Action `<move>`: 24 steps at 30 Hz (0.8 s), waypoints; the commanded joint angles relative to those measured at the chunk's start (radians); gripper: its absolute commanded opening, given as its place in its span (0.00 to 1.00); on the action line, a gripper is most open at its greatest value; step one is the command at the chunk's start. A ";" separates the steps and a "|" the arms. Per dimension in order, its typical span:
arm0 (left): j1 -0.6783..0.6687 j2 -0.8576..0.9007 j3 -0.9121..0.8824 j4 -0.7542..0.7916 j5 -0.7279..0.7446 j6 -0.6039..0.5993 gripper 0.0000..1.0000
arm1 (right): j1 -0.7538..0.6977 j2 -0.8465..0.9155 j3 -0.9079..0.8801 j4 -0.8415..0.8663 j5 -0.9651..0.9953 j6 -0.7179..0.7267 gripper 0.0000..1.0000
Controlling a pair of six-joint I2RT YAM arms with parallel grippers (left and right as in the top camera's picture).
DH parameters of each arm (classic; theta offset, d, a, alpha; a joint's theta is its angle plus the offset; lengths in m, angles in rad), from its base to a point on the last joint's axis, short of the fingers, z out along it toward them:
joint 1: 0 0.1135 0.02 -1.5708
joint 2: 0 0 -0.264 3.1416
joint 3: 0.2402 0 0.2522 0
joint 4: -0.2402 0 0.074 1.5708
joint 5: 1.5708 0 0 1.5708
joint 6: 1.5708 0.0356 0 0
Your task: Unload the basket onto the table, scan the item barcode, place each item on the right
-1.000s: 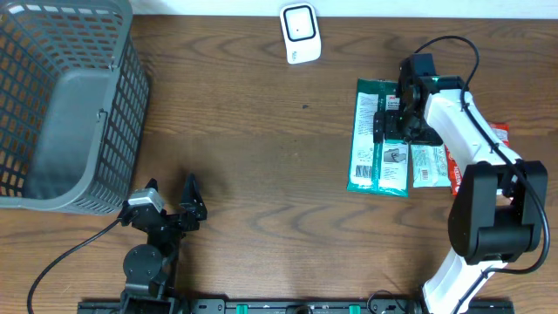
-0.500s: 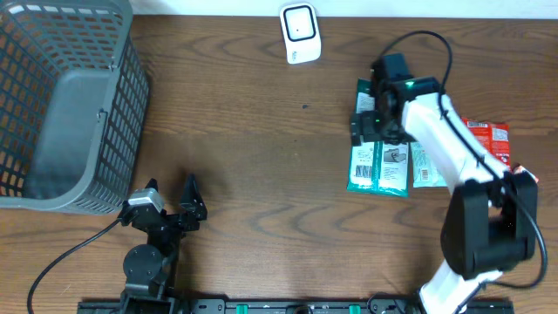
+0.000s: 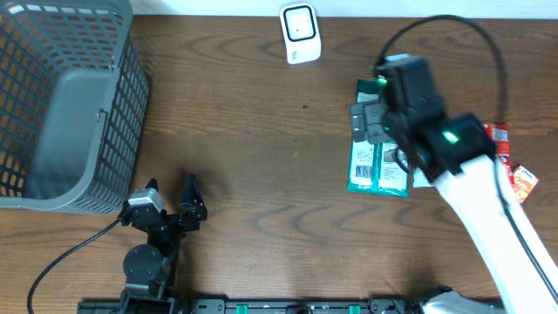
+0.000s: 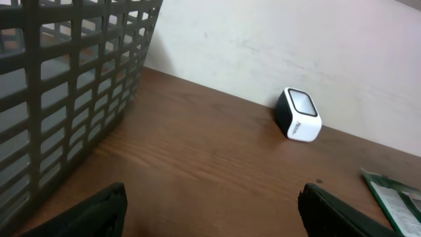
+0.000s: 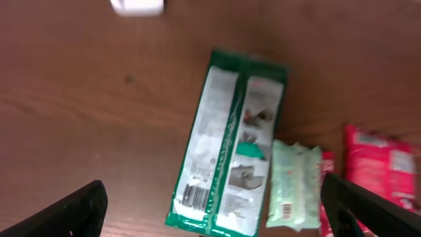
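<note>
Both jaws are standing wide open and empty: the right gripper [image 3: 364,122] is rising and shifting left over the green pack [image 3: 377,170]; the left gripper [image 3: 170,198] is staying parked.

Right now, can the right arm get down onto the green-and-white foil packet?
Probably yes. The right claw hangs open above the green-and-white foil packet, and nothing lies on top of it. Only the pale green plastic pack sits close beside one edge, which might crowd a finger.

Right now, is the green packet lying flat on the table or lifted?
Flat: the green packet lies on the table, barcode up; the right pincer hangs open above it.
</note>
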 commanded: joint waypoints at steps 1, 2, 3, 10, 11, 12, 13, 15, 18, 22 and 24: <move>-0.002 -0.007 -0.014 -0.046 -0.008 0.019 0.85 | 0.001 -0.122 0.014 -0.022 0.032 -0.005 0.99; -0.002 -0.007 -0.014 -0.046 -0.009 0.019 0.85 | 0.001 -0.172 0.014 -0.028 0.032 -0.005 0.99; -0.002 -0.007 -0.014 -0.046 -0.009 0.019 0.85 | -0.001 -0.206 0.014 -0.029 0.032 -0.005 0.99; -0.002 -0.007 -0.014 -0.046 -0.008 0.019 0.85 | -0.072 -0.492 -0.051 0.006 0.032 -0.004 0.99; -0.002 -0.007 -0.014 -0.046 -0.009 0.019 0.85 | -0.084 -0.536 -0.072 0.016 0.032 -0.004 0.99; -0.002 -0.007 -0.014 -0.046 -0.008 0.019 0.85 | -0.097 -0.590 -0.102 0.026 0.032 -0.004 0.99; -0.002 -0.007 -0.014 -0.046 -0.008 0.019 0.85 | -0.108 -0.646 -0.137 0.032 0.032 -0.004 0.99; -0.002 -0.007 -0.014 -0.046 -0.009 0.019 0.85 | -0.125 -0.744 -0.204 0.045 0.032 -0.004 0.99; -0.002 -0.007 -0.014 -0.046 -0.008 0.019 0.85 | -0.151 -0.902 -0.326 0.076 0.032 0.003 0.99; -0.002 -0.007 -0.014 -0.046 -0.008 0.019 0.85 | -0.211 -1.099 -0.497 0.138 0.032 0.048 0.99; -0.002 -0.007 -0.014 -0.046 -0.008 0.019 0.85 | -0.244 -1.182 -0.585 0.184 0.029 0.078 0.99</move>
